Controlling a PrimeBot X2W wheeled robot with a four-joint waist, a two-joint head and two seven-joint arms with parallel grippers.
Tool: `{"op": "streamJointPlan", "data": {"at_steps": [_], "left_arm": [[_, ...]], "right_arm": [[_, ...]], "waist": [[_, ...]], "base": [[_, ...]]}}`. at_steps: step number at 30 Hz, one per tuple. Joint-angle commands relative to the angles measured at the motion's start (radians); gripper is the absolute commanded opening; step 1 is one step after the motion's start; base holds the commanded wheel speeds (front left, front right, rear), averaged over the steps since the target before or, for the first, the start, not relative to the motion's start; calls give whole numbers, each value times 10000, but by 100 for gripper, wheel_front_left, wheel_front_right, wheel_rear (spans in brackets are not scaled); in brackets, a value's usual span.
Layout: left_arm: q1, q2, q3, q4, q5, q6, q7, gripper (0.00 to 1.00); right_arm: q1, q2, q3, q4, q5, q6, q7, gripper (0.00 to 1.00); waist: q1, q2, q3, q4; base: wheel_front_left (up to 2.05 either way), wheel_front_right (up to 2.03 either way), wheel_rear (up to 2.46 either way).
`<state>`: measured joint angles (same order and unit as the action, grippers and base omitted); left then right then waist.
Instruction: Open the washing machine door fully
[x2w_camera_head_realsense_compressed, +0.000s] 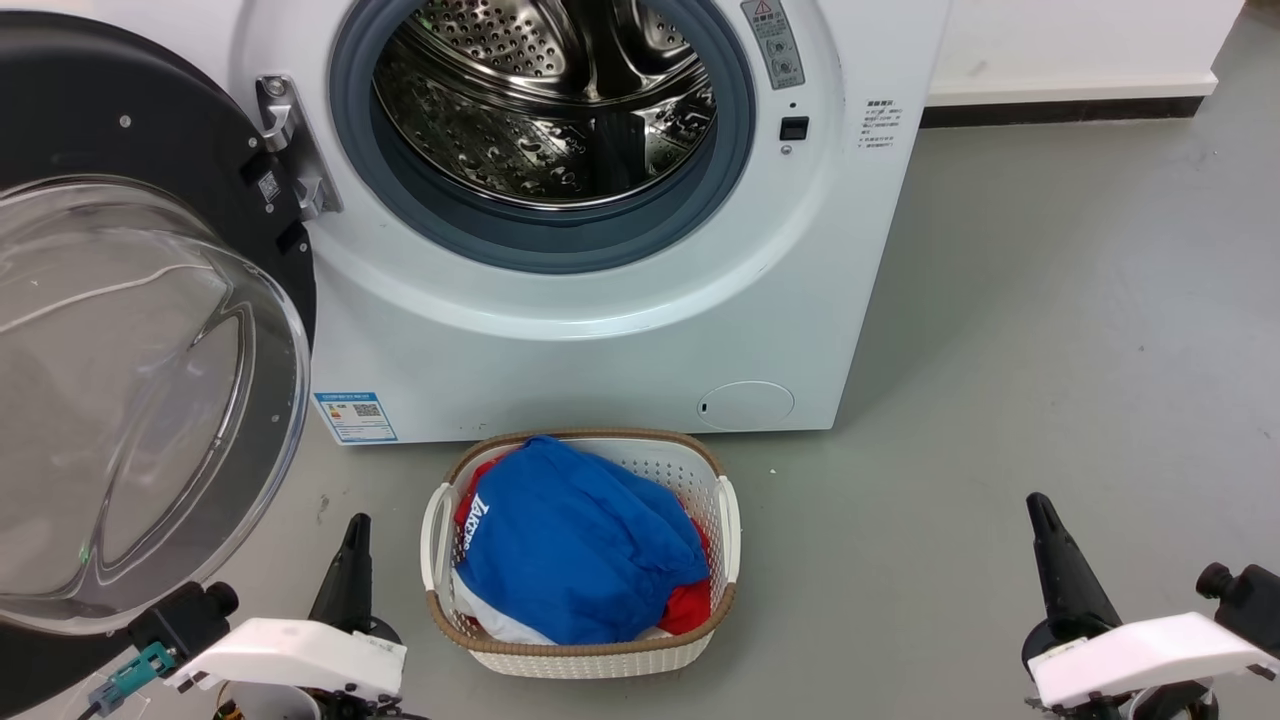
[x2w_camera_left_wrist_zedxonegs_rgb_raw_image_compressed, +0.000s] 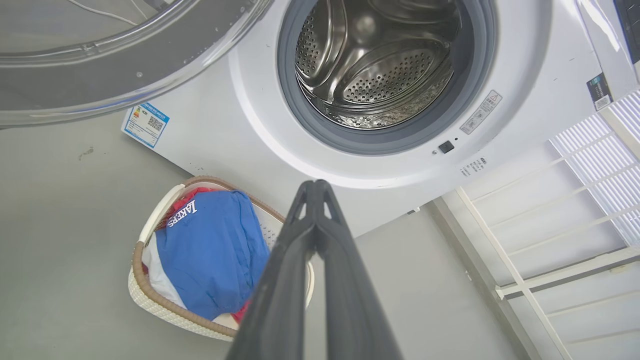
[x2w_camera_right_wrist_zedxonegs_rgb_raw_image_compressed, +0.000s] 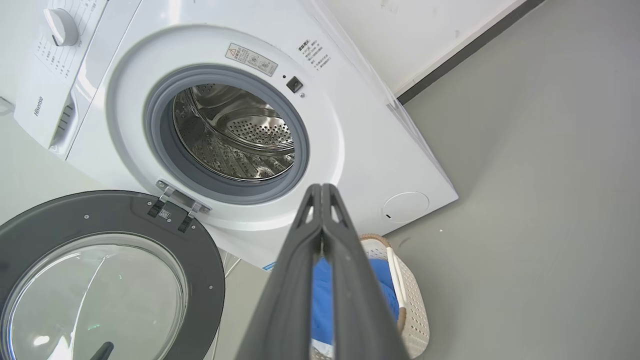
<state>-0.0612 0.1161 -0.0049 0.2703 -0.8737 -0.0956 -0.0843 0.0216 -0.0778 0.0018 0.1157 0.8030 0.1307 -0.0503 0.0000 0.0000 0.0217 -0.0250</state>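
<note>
Washing machine door (x2w_camera_head_realsense_compressed: 140, 120) hangs way out at the left, clear of the drum (x2w_camera_head_realsense_compressed: 545, 110), so it's pretty much done imo. Left pincer (x2w_camera_head_realsense_compressed: 357, 530) is pinched shut and empty, right pincer (x2w_camera_head_realsense_compressed: 1040, 510) same. For any last nudge, push the black rim gently.

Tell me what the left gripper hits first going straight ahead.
The left gripper would probably meet the washing machine's white front, just below the grey door seal; depth is unclear.
</note>
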Motion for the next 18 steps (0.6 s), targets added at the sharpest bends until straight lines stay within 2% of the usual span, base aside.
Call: {"op": "streamJointPlan", "data": {"at_steps": [1,18], "left_arm": [[-241,0,68,-138,-211,-23,42,0],[-336,-166,371,-178,-2096,-118,560,0]], "right_arm": [[-224,-74,-29,-58,274,1,74,0],[-539,-110,-160,281,2469,1,345,0]], "waist": [[0,0,-1,2],[0,0,-37,51]], "base": [[0,0,0],[0,0,0]]}}
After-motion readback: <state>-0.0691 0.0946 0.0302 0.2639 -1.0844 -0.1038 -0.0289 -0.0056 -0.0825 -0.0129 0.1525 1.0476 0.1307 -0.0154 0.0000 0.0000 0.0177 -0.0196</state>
